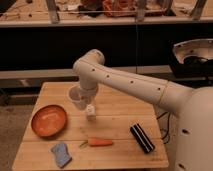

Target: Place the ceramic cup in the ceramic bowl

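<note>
The ceramic cup (77, 99), small, plain and white, is held in my gripper (83, 93) a little above the wooden table (120, 107). The gripper is shut on the cup. The cup hangs just right of the ceramic bowl (49, 120), a wide glossy orange-brown bowl on the table's left side, and has not reached its rim. The bowl's inside looks empty. My white arm reaches in from the right across the table's back half.
A small white bottle (90, 111) lies just below and right of the cup. A carrot (100, 142) lies near the front, a black oblong object (142, 138) at the front right, and a blue cloth (61, 154) at the front left. Dark shelving runs behind the table.
</note>
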You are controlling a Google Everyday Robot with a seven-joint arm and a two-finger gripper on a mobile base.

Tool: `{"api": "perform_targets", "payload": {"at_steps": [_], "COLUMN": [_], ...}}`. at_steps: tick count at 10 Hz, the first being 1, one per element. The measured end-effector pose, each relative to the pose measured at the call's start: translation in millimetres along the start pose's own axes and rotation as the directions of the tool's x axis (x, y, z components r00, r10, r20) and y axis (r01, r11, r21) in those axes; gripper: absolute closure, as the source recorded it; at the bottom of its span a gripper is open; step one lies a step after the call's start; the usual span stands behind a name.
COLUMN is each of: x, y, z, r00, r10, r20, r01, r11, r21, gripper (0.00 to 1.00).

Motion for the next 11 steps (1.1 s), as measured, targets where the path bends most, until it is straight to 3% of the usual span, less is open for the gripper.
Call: {"api": "perform_targets", "payload": {"at_steps": [3,7,11], "x": [-7.9,-16.9,-14.6], "y": [-29.4,-87.5,-104.2], "z": [5.7,22.1,34.1], "r00": [0.999,0.991,0.975], "r10": [-0.045,-0.136,-0.219], "r20": [0.002,0.012,0.045], "r01": [0.045,0.136,0.220], "r11": [0.999,0.990,0.975], "r21": [-0.006,-0.025,-0.041], "gripper": [0.99,0.99,0.99]}}
